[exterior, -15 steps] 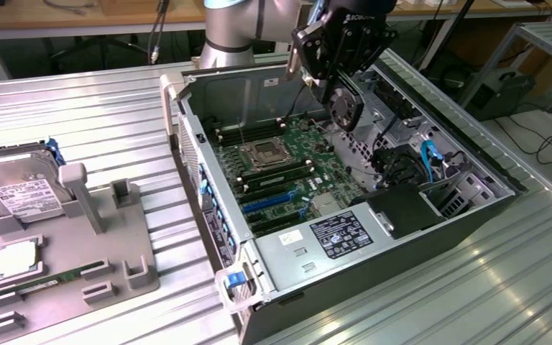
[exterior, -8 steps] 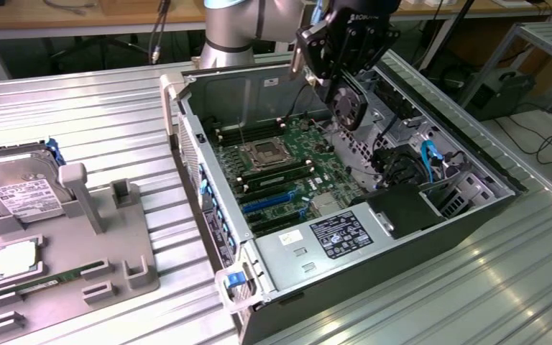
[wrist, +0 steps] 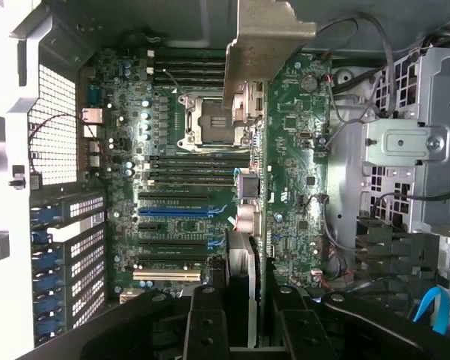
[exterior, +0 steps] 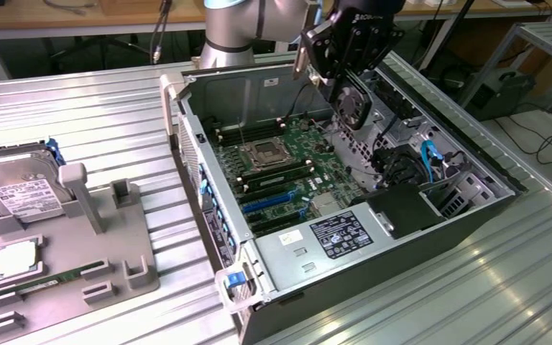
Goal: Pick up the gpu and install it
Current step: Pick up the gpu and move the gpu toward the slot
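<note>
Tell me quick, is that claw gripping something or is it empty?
Gripper: closed on the gpu, holding it over the open computer case.

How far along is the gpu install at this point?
Pickup looks done: the gripper is shut on the dark gpu card with a round black fan, holding it on edge above the green motherboard inside the open grey computer case. Installing is left: the card hangs apart from the blue expansion slots, not yet seated.

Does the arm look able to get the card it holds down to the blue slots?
Probably yes: the open case leaves the blue slots uncovered; the gripper holds the gpu over the board.
</note>
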